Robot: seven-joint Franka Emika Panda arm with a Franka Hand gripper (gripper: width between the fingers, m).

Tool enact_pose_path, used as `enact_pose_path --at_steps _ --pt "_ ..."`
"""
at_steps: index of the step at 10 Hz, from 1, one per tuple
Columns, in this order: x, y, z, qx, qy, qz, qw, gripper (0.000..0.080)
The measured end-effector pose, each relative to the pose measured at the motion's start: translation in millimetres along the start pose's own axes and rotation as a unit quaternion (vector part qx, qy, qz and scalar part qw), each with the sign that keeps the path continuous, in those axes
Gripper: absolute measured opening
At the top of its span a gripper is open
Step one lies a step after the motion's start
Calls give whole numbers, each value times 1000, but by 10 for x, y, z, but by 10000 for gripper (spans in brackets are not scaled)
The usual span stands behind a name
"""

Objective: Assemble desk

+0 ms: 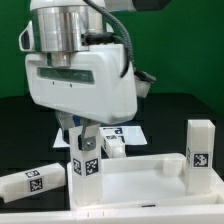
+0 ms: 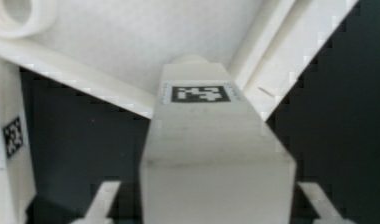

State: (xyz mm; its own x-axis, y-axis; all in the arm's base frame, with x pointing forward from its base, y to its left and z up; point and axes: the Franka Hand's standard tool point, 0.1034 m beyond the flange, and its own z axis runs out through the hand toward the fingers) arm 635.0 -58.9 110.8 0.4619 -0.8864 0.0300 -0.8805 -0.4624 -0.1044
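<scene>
Outwardly, on the exterior view: holds a leg [image 1: 86, 168] upright in the gripper [image 1: 85, 142], jaws clamped on its sides, at the nine o'clock end of the desk top [image 1: 150, 185]. Shows a second leg [image 1: 199, 150] standing near three o'clock and a third leg [image 1: 32, 182] lying at eight o'clock, off the top. Could jam if pushed down tilted or off the socket; could shove the top aside. Closer, on the wrist view: shows that leg [image 2: 205, 130] between both fingers [image 2: 107, 203], socket hidden, so hard to judge alignment.
</scene>
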Motion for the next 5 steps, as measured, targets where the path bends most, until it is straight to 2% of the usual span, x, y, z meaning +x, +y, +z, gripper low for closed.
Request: enact_pose_path --at_steps 1,2,3,5 --pt "2 6 0 -1 -1 30 1000 284" --pt "-28 0 -25 -7 -13 128 992 284" --pt "-45 -2 -31 -8 -19 221 975 284" --pt "-57 23 4 12 -42 378 925 284"
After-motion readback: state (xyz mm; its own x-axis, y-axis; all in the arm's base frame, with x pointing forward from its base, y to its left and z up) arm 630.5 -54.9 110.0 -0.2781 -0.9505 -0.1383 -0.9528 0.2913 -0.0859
